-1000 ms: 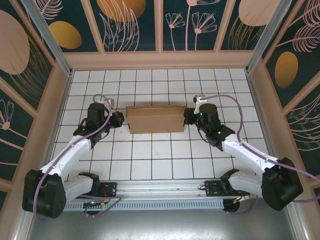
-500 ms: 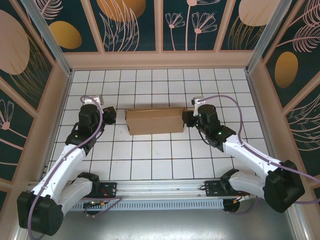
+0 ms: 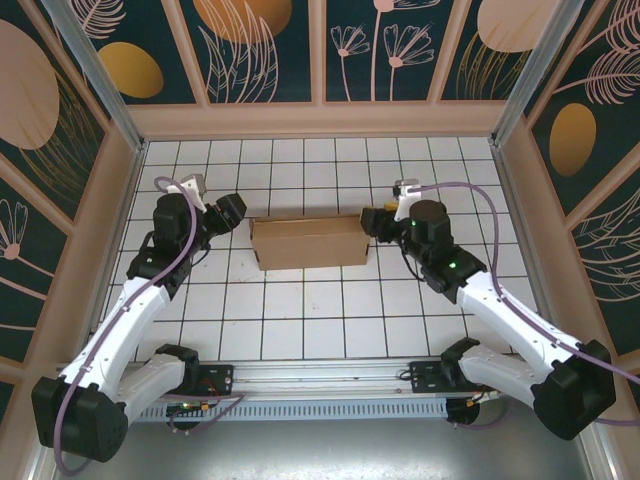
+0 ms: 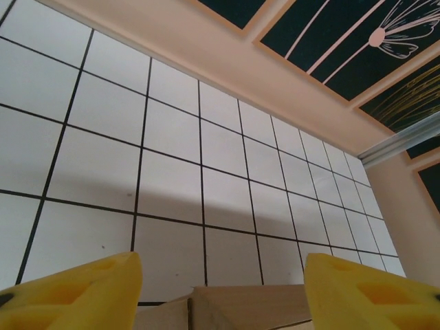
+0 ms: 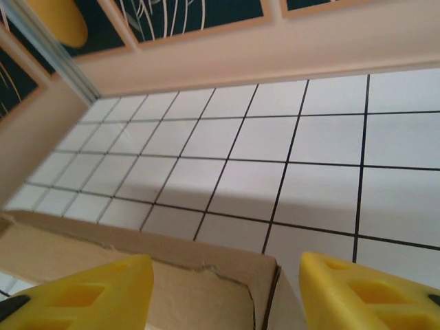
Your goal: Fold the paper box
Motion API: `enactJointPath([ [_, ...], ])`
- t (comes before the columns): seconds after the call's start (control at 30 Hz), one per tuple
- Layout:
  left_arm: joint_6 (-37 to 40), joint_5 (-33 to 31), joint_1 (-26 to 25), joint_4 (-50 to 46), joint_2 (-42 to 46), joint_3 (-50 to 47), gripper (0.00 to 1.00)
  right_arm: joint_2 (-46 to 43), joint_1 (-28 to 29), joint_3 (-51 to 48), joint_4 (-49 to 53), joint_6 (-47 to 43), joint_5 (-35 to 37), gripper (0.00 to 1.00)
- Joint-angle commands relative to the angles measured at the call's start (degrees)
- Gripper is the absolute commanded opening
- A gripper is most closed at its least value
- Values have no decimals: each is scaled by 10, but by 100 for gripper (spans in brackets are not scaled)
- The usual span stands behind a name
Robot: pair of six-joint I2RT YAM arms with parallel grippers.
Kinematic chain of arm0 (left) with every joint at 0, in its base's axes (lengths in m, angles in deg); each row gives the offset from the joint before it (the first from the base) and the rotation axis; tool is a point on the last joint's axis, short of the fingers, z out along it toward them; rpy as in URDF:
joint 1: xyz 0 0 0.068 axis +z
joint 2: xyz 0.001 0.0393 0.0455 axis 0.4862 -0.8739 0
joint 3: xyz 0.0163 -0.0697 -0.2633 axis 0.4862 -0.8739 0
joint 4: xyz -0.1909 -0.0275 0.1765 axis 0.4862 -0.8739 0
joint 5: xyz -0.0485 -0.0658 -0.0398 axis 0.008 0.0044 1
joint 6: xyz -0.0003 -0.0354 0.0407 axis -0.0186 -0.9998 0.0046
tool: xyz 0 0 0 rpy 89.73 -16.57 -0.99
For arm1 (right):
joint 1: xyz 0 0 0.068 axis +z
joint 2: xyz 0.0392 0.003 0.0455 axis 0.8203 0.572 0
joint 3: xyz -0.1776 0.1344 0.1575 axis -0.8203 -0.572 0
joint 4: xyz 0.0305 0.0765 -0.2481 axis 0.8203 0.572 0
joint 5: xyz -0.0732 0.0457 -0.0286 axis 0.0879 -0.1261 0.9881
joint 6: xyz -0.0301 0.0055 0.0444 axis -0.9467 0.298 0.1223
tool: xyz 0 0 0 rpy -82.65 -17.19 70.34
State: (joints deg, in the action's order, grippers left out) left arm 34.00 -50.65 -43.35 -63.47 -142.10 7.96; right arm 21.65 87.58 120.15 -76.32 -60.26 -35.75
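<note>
From above, the paper box (image 3: 308,241) sits mid-table on white tiles (image 3: 300,320), with the left gripper (image 3: 228,212) and right gripper (image 3: 372,222) just off its 2 ends. Folding looks nearly done, but next comes moving back in to work on the box's ends. Left wrist: jaws apart, box corner below. Right wrist: jaws apart over its edge, floral walls (image 5: 192,10) behind.

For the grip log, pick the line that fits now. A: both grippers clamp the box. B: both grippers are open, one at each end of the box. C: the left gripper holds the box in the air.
B: the left gripper and right gripper both stand with jaws apart, and the paper box lies on the table between them.
</note>
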Motion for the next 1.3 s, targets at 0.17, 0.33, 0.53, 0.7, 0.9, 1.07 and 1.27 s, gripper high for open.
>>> enactJointPath([
  [0.17,-87,20,-4,-6,-29,3,65,82,-26,81,38,130,-25,59],
  [0.33,-95,20,-13,-5,-32,6,66,101,-26,81,35,130,-17,58],
  [0.53,-102,17,-22,-15,-42,4,66,103,-25,70,32,124,-9,56],
  [0.7,-109,11,-28,-10,-54,-6,65,104,-25,55,26,123,-9,53],
  [0.9,-116,6,-37,2,-58,-32,58,97,-15,20,12,117,10,49],
  [1.07,-132,7,-48,26,-43,-82,53,75,4,-41,-30,121,22,46],
  [1.27,-144,-6,-54,35,-24,-136,51,59,33,-106,-68,128,52,45],
])
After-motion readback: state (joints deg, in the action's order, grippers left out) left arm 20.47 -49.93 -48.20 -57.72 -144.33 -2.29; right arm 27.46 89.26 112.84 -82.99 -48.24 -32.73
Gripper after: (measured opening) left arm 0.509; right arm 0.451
